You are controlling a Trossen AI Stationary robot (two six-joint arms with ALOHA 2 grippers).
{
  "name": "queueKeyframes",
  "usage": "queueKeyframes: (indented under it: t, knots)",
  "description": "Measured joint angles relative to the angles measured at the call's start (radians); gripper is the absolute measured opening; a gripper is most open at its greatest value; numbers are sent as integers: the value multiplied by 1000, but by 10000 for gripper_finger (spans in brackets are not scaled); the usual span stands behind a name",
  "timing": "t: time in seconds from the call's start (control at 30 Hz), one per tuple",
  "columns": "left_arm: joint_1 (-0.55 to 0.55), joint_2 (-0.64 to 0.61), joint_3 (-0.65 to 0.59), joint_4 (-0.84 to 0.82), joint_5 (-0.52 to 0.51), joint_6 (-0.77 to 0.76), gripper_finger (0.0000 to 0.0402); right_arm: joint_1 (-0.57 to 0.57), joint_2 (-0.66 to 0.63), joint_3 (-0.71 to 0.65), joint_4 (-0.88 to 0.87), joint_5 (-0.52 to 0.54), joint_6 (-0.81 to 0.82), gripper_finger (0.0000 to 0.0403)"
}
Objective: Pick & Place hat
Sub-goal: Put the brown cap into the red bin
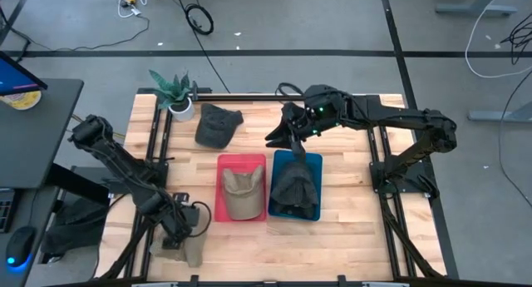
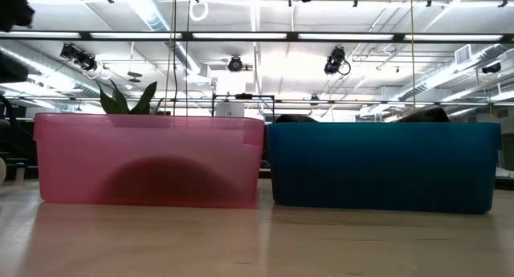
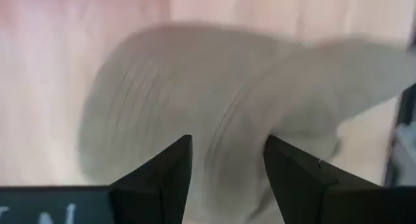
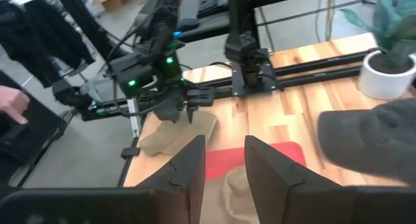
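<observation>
A beige hat (image 1: 189,250) lies on the table near its front left corner; it also shows in the right wrist view (image 4: 179,134). My left gripper (image 1: 178,232) is open and points down right over it, with the hat's brim (image 3: 227,120) filling the gap between its fingers. My right gripper (image 1: 288,138) is open and empty, above the far end of the blue bin (image 1: 314,162), which holds a dark hat (image 1: 293,185). A red bin (image 1: 223,205) holds another beige hat (image 1: 243,194). A dark grey hat (image 1: 218,126) lies on the table behind the bins. My left gripper comes at the beige hat from above, one finger (image 3: 162,178) on either side of a raised fold of it (image 3: 227,159). Whether the fingers touch the cloth cannot be told. The hat lies crumpled on the table.
A potted plant (image 1: 176,94) stands at the far left of the table. The red bin (image 2: 148,160) and the blue bin (image 2: 381,166) stand side by side at the table's middle. A person's hand (image 4: 12,104) shows beyond the table's left side.
</observation>
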Motion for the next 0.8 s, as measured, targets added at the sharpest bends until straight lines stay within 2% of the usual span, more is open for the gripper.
queueKeyframes:
  t: [0.2, 0.57, 0.8]
  knots:
    - [7, 0, -31, 141, 31, 0, 169, 4, 0, 0, 0, 3, -9, 111]
    - [-27, 0, -31, 29, 58, 1, 114, -15, 0, 0, 0, -7, -16, 111]
    - [-22, 0, -31, 7, 134, -23, 12, -15, 0, -1, 0, -7, -31, 111]
